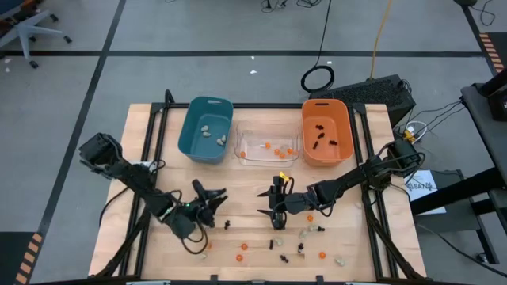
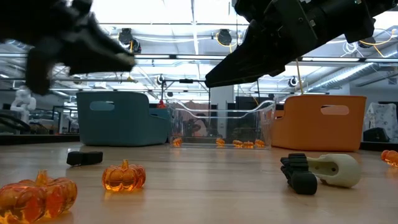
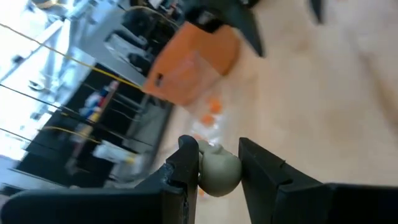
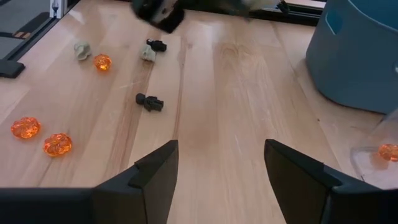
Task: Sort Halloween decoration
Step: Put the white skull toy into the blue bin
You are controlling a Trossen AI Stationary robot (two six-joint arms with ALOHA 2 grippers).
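Currently your left tool [image 3: 219, 167] pinches a pale lump [image 3: 219, 172] between its fingers, lifted off the worktop [image 1: 158, 158], likely for the teal bin [image 1: 205, 130]. Your right tool [image 4: 219, 167] hangs spread, empty, loose trinkets [image 4: 149, 101] ahead.

No readable text, labels, brands or numbers anywhere. A white paper sheet [image 1: 421, 186] off the tabletop's right edge in the high view carries dark print, too small to read. The teal bin [image 1: 206, 129], clear bin [image 1: 267, 147] and orange bin [image 1: 326, 132] show no markings. Nothing legible in the room behind in the low view or in the wrist views.
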